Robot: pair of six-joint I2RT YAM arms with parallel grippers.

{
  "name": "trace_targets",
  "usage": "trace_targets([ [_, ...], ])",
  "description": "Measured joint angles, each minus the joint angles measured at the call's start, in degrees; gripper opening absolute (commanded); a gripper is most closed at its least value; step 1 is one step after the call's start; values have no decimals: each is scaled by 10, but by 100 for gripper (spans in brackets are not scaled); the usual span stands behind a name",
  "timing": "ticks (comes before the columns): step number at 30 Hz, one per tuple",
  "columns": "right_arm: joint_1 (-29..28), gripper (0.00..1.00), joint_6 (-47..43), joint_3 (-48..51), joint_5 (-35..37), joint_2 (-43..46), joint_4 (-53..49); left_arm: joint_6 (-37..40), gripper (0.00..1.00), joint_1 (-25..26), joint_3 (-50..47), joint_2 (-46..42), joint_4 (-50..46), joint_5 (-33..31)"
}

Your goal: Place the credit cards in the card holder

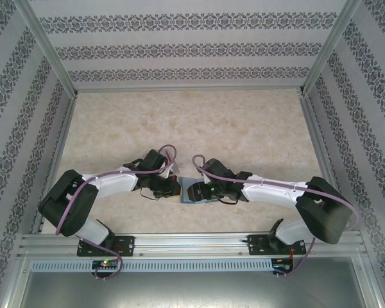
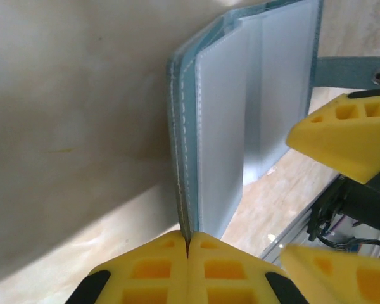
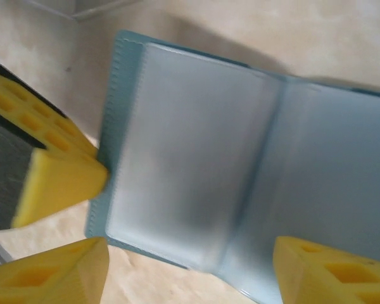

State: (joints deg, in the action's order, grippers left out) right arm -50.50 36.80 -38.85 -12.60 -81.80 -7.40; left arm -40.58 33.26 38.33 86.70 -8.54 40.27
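Closest to the left wrist lens, the left fingers sit at 6 o'clock of that view. They are pressed together and clamped on the thin edge of the card holder, whose teal cover runs up from the seam between them toward 12 o'clock. It stands open, its frosted clear sleeves fanned to the right of the stitched cover. At 2 o'clock its snap tab sticks out sideways over the pale marbled bench. The right fingers crowd in at 3 and 5 o'clock, spread apart. The upper one covers the holder's far edge, and whether it touches the cover I cannot tell.

From the right wrist, the holder lies spread wide, one leaf toward 9 o'clock, the other toward 3 o'clock, the fold between them. A yellow tip of the left fingers meets the holder's edge at 9 o'clock and hides a little of the stitching. The right arm's own two tips stand well apart at 7 and 5 o'clock, the latter in front of the right leaf's lower corner.

From above, the holder is a teal patch a little toward 6 o'clock from the middle of the bench. The left wrist is at its 9 o'clock and the right wrist at its 3 o'clock, and they cover much of it. Purple cables loop over the white arms, and patterned walls ring the bench.
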Motion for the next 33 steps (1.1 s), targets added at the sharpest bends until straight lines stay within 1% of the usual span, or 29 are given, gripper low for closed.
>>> trace_targets([
  [5,-29,72,-12,-28,8,-43,5,-7,0,0,-22,-5,30,16],
  [10,-29,60,-19,-32,24,-70,3,-12,0,-3,-30,-10,39,21],
  [13,-29,61,-21,-32,30,-71,3,-19,0,-3,-31,-13,48,28],
  [17,-29,61,-21,-31,35,-75,5,-40,0,-3,-54,-14,89,32],
  [21,-29,37,-12,-27,45,-77,10,-54,0,-3,-70,-16,118,32],
  [23,-29,30,-9,-23,49,-77,12,-56,0,-3,-76,-21,122,31],
  [27,-23,22,-1,-13,51,-69,17,-56,0,-3,-78,-31,122,30],
  [28,-21,23,1,-9,51,-64,17,-56,0,-3,-78,-34,122,30],
  [29,-19,28,3,-4,53,-58,17,-56,0,-3,-78,-38,122,28],
  [30,-16,39,4,2,52,-49,17,-56,0,-3,-78,-39,122,28],
  [32,-14,56,9,14,51,-31,17,-56,0,-3,-78,-39,122,29],
  [33,-14,62,8,19,50,-19,19,-56,0,-3,-78,-39,122,30],
])
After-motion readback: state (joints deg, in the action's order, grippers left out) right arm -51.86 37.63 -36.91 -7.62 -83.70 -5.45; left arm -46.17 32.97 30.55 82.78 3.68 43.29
